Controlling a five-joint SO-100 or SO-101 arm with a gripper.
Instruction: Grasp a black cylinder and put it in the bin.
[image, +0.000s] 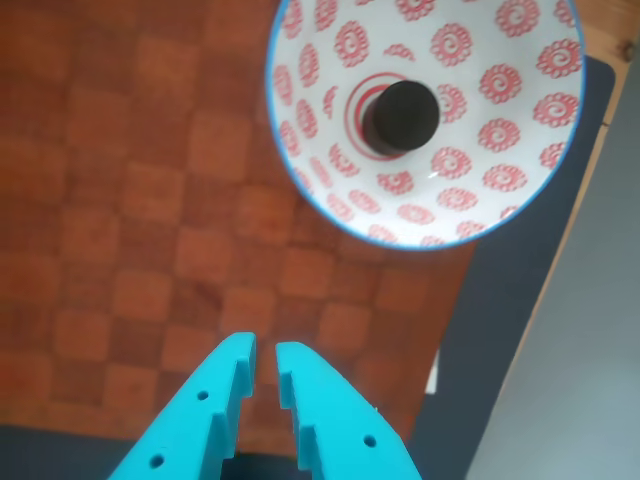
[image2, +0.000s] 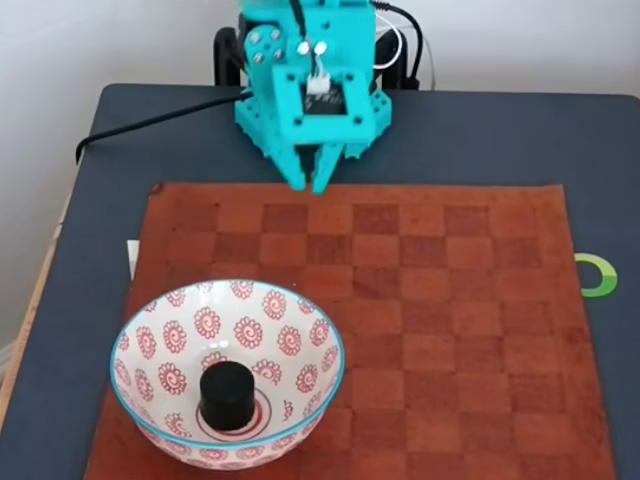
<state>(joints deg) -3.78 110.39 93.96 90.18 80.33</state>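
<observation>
Since the black cylinder (image2: 228, 395) stands upright in the middle of the bin (image2: 150, 310), near the board's (image2: 450, 300) front left corner, looks done. Gripper (image2: 312, 182) at the far edge, tips nearly pressed together, pinching nothing.

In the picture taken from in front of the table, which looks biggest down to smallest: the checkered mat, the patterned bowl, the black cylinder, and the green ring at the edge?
1. Checkered mat
2. Patterned bowl
3. Black cylinder
4. Green ring, though the mat hides part of it, so its full size is unsure.
</observation>
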